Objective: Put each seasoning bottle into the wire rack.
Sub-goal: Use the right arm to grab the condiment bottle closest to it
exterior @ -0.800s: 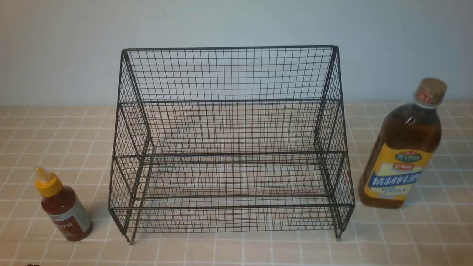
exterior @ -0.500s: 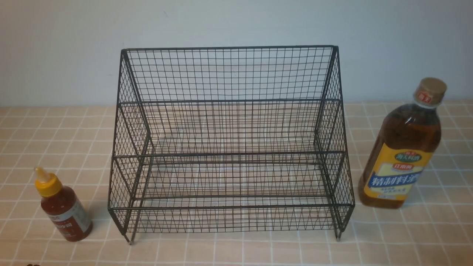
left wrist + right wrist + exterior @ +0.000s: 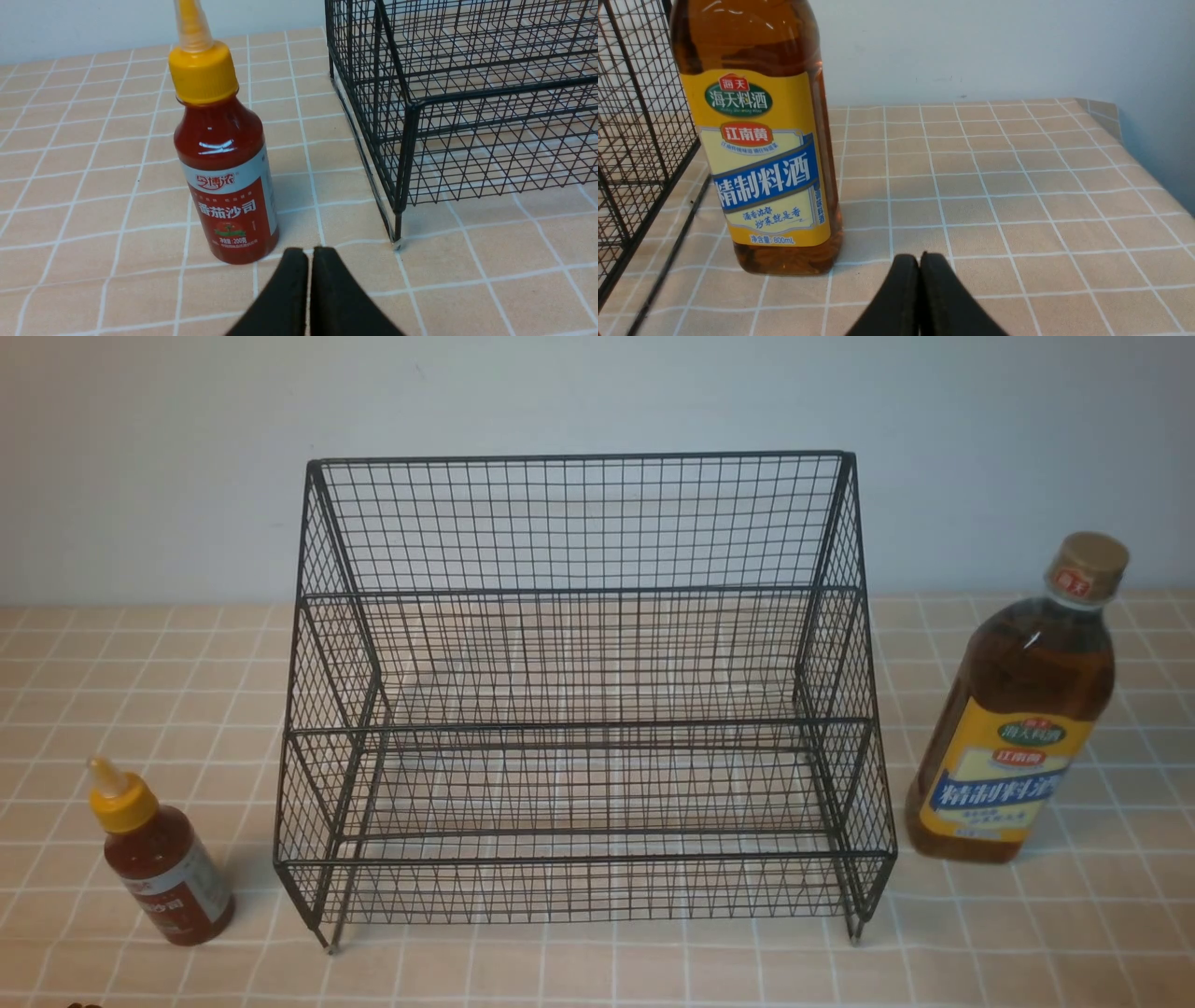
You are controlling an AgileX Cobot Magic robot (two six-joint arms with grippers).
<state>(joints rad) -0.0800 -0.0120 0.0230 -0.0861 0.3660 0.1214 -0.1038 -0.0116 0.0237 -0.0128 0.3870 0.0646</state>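
The black wire rack [image 3: 583,709] stands mid-table with all three tiers bare; one corner of it [image 3: 448,116] shows in the left wrist view. A small red-sauce bottle [image 3: 161,859] with a yellow nozzle cap stands upright to its left. A tall amber bottle [image 3: 1018,709] with a tan cap and yellow-blue label stands upright to its right. My left gripper [image 3: 309,252] is shut and empty, just short of the red bottle [image 3: 224,158]. Near the amber bottle [image 3: 761,140], my right gripper [image 3: 920,256] is likewise shut with nothing in it. Neither arm appears in the front view.
The table wears a tan checked cloth [image 3: 597,971]. A pale wall [image 3: 597,392] rises close behind the rack. The table's right edge [image 3: 1134,140] shows in the right wrist view.
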